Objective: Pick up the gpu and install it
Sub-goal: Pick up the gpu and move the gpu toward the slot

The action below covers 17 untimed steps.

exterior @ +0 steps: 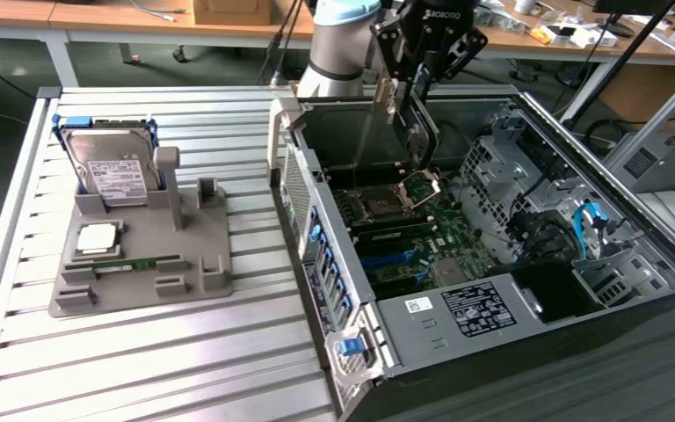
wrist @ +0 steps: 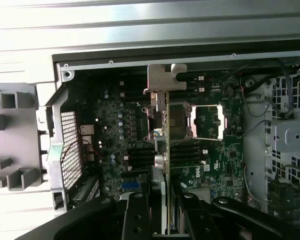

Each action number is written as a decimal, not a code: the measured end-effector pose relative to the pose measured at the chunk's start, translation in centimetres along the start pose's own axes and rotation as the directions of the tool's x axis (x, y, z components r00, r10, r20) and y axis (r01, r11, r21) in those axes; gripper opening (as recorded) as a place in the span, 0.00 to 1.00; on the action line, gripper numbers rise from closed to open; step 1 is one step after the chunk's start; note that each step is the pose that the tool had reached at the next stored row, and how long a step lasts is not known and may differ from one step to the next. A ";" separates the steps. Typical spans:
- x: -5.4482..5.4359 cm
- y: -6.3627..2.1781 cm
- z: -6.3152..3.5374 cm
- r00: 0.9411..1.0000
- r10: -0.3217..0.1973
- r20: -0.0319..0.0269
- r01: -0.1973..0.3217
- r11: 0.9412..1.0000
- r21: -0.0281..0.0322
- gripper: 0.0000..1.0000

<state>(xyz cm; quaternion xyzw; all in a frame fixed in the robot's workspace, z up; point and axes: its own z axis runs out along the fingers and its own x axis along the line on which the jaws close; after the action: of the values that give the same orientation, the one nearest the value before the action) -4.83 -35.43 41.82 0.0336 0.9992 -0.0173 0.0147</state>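
Closest to the wrist camera are the two black fingers [wrist: 136,215] of the gripper [wrist: 162,212], and they are pressed onto the gpu [wrist: 166,150] from both sides. The card is seen edge-on in this view as a thin line going up the picture. Its silver bracket [wrist: 166,80] is at the far end.

In the exterior view, the arm [exterior: 337,53] comes from the far side of the computer case [exterior: 314,220]. Its wrist is turned downward, so the gripper [exterior: 414,86] points down into the open case. The gpu [exterior: 420,136] hangs upright from the fingertips, a little tilted, with its long side roughly level. It is inside the upper part of the case, over the motherboard [exterior: 431,237] and close to the processor socket [exterior: 382,207]. It is not seated in a slot. Whether its lower edge touches anything, I cannot tell.

On the exterior view's left, well apart from the case, a grey holder [exterior: 127,294] lies on the slatted metal tabletop [exterior: 138,369]. A hard drive [exterior: 109,167] stands in its far end, a square processor chip [exterior: 95,237] lies in front of the drive, and a green memory stick [exterior: 127,262] lies beside the chip.
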 end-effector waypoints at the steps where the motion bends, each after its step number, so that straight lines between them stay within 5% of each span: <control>1: -0.1 0.01 0.02 1.000 0.000 0.000 0.000 1.000 0.000 0.27; 17: -2.1 0.13 0.49 1.000 0.000 0.000 0.000 1.000 0.001 0.27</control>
<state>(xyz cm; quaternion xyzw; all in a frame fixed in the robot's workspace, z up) -2.70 -35.46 41.40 0.0336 0.9992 -0.0179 0.0146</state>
